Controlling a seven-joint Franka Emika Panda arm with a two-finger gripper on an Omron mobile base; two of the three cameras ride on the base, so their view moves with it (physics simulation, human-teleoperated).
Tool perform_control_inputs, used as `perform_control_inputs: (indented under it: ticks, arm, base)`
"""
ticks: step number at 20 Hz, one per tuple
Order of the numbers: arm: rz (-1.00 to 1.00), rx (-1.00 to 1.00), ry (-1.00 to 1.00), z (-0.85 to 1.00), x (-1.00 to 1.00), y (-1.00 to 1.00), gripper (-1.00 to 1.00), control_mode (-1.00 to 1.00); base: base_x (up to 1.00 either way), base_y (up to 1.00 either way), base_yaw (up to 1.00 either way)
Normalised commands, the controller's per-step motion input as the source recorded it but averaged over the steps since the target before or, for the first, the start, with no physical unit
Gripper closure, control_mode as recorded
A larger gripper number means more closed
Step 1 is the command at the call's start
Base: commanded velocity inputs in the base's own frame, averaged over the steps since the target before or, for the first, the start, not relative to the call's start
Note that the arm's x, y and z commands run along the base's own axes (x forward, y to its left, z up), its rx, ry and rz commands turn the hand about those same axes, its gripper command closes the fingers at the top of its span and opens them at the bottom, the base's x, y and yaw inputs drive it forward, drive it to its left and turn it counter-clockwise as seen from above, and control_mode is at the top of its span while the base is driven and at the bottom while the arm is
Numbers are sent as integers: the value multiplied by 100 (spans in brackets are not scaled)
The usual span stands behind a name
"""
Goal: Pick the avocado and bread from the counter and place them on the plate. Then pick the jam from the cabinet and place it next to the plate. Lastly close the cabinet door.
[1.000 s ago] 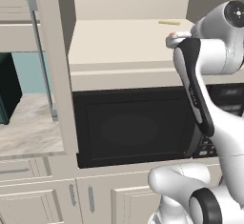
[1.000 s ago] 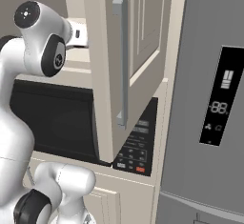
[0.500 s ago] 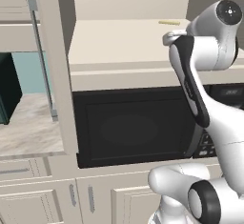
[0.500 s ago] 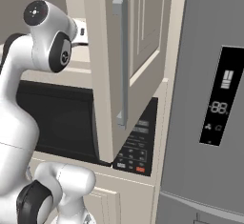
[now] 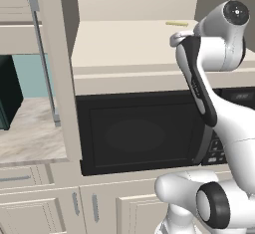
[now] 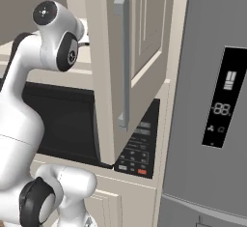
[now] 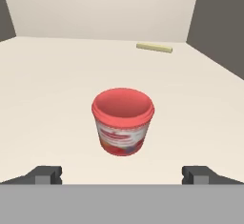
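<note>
Jam (image 7: 123, 121) unobstructed ahead of hand (image 7: 123, 174) fingertips

Jam (image 7: 122, 123): smooth red top with a soft sheen, plastic-looking; printed label wrapped round the body, slightly glossy. Cabinet (image 7: 57, 85) shelf: plain pale surface, matt, no grain seen. Pale yellow strip (image 7: 154, 48) at 1 o'clock from the jam: flat matt finish. Finger tips (image 7: 44, 174): dark, matt. Cabinet door (image 6: 103, 66): cream painted look, satin, raised panel smooth; bar handle (image 6: 121, 57) brushed grey metal. Microwave (image 5: 134, 133): black front, glossy glass-like window with a faint reflection. Fridge (image 6: 212, 100): grey brushed-metal look, glossy black display panel. Counter (image 5: 27, 138): beige marbled stone, polished. Arm (image 5: 219, 54): glossy white shells, dark joints.
</note>
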Motion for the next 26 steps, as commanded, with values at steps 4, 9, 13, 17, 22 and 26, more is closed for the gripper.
perform_control_inputs:
  ticks: [4,9,13,17,22,26]
  arm:
    - [0,0,0,-20,3,0,-100,-100]
    - [0,0,0,-8,10,0,-100,-100]
    - [0,0,0,0,19,0,-100,-100]
    - [0,0,0,0,29,0,-100,-100]
    - [0,0,3,0,26,0,-100,-100]
    - [0,0,0,0,22,-2,-100,-100]
  base:
    - [0,0,0]
    - [0,0,0]
    - [0,0,0]
    - [0,0,0]
    - [0,0,0]
    - [0,0,0]
